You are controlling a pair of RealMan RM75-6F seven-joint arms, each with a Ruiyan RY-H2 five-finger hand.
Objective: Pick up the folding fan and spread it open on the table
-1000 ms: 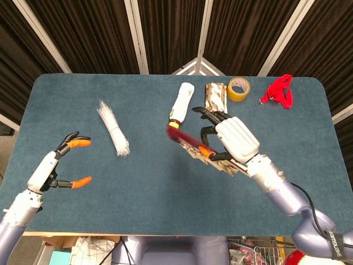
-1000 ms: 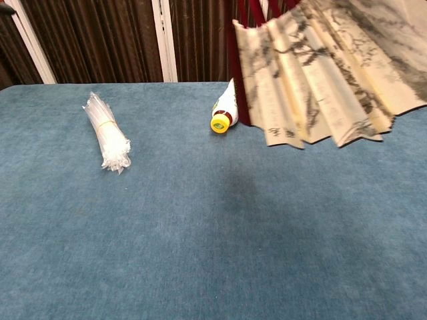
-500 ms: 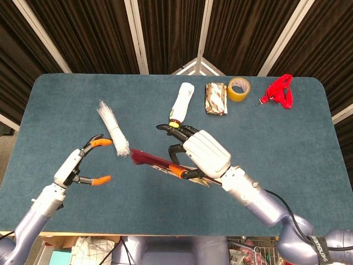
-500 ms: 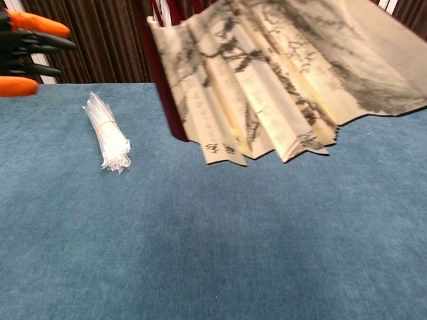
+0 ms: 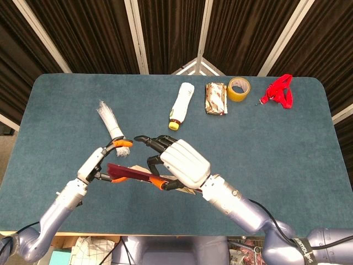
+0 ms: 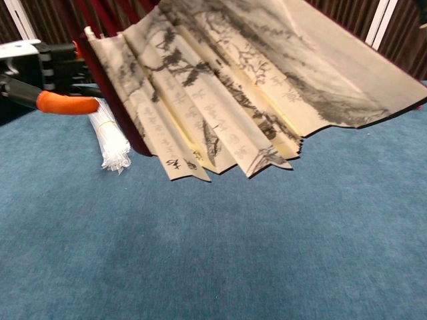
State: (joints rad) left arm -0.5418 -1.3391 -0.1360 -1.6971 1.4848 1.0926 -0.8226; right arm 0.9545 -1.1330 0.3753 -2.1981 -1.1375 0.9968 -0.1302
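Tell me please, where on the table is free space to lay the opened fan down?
The wide bare cloth of the table to the right of the right robot hand, below the red strap and tape roll, is free. The near-left corner is bare too. Crowded: the far edge with the bottle and around the plastic bundle.

blue table [image 5: 309, 143] with bottle [image 5: 180, 105], tape roll [image 5: 239, 88], red strap [image 5: 280, 91], straw bundle [image 5: 108, 118], foil packet [image 5: 215, 97]

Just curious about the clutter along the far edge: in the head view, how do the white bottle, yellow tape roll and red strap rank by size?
1. White bottle with yellow cap, clearly the longest.
2. Red strap and yellow tape roll: the strap is larger.
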